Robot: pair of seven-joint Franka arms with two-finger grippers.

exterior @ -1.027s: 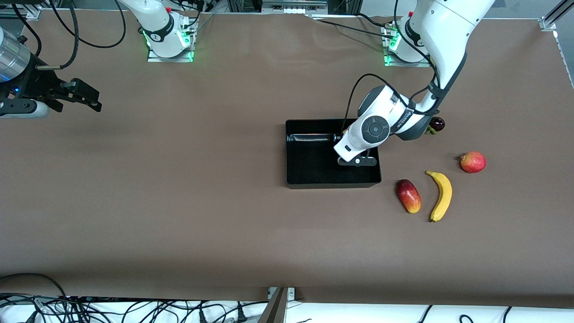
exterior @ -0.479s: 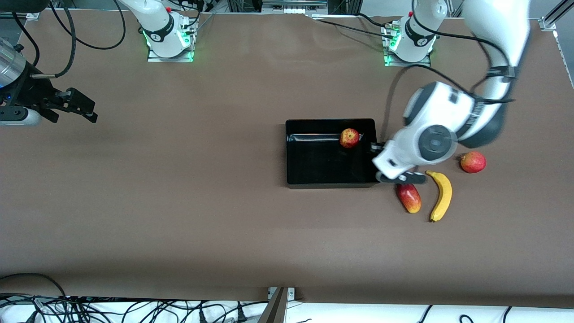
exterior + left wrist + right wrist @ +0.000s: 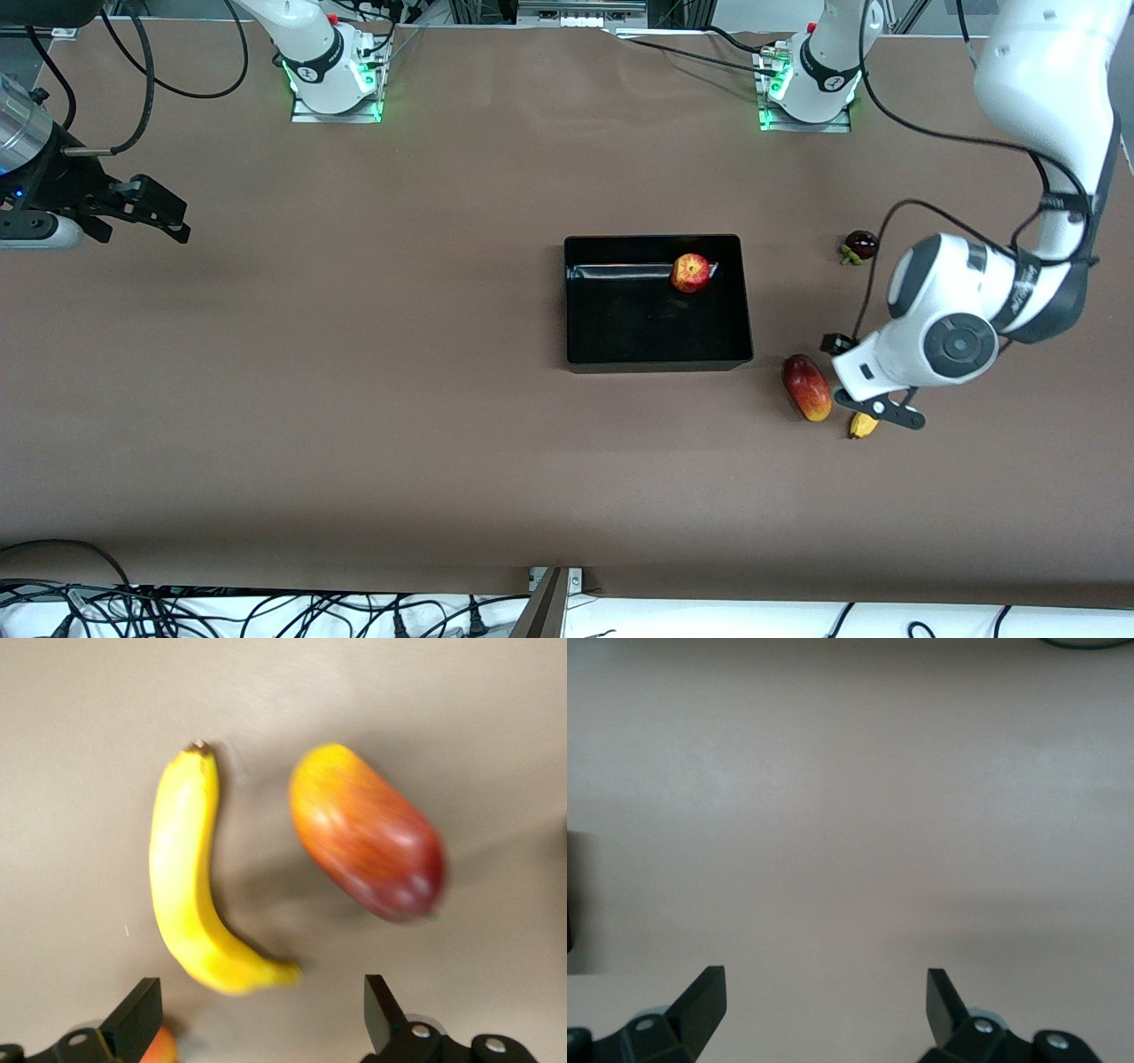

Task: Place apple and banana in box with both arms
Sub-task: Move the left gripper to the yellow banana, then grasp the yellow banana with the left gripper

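From the front, half the job looks done: the apple [image 3: 690, 272] already sits inside the box [image 3: 580, 354], up against the wall farthest from the camera, toward the left arm's end. The banana [image 3: 862, 426] is not in yet; only its tip shows on the desk, the rest hidden under the left arm's wrist. The left gripper [image 3: 877, 409] hangs over that banana. An oval red-yellow fruit [image 3: 806, 387] lies just beside it on the box's side, and a small dark fruit [image 3: 860, 244] sits farther from the camera. The right gripper [image 3: 151, 206] waits over bare desk at the right arm's end, well apart from everything.

In the left wrist view the jaws stand wide open and empty, with the banana [image 3: 197, 875] and the oval fruit [image 3: 368, 844] lying apart on the desk below them.

The right wrist view shows that gripper's jaws open too, nothing between them but plain desk [image 3: 850, 815].

What's left, I'd say, is grasping the banana and carrying it to the box.
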